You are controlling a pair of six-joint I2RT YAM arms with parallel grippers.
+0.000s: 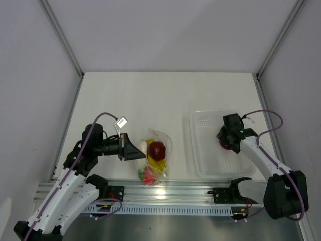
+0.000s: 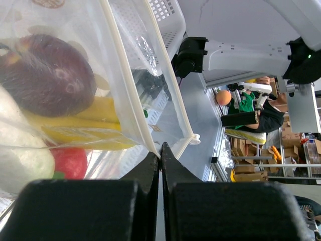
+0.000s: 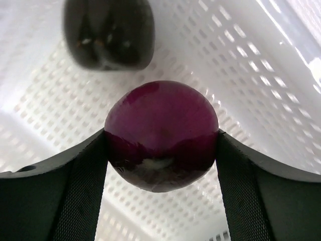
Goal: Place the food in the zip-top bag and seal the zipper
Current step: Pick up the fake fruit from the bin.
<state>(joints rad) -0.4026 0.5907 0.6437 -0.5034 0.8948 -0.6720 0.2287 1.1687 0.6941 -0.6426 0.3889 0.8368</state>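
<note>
White table (image 1: 150, 95), plain walls (image 1: 160, 35) all round. On the near left, the clear bag (image 1: 163, 138) is pinched partway along one side of its zipper (image 2: 131, 93) by the left gripper (image 2: 161, 150), jaws pressed tight together. A banana (image 2: 85, 118) and other fruit are seen inside. In the tray (image 1: 205, 120) on the right, a purple ball (image 3: 160, 130) is squeezed on both sides by the right gripper (image 3: 161, 145). It looks smooth and round, so probably slippery and best gripped across the middle. The bag film looks floppy, so the stiffer strip is best held.
</note>
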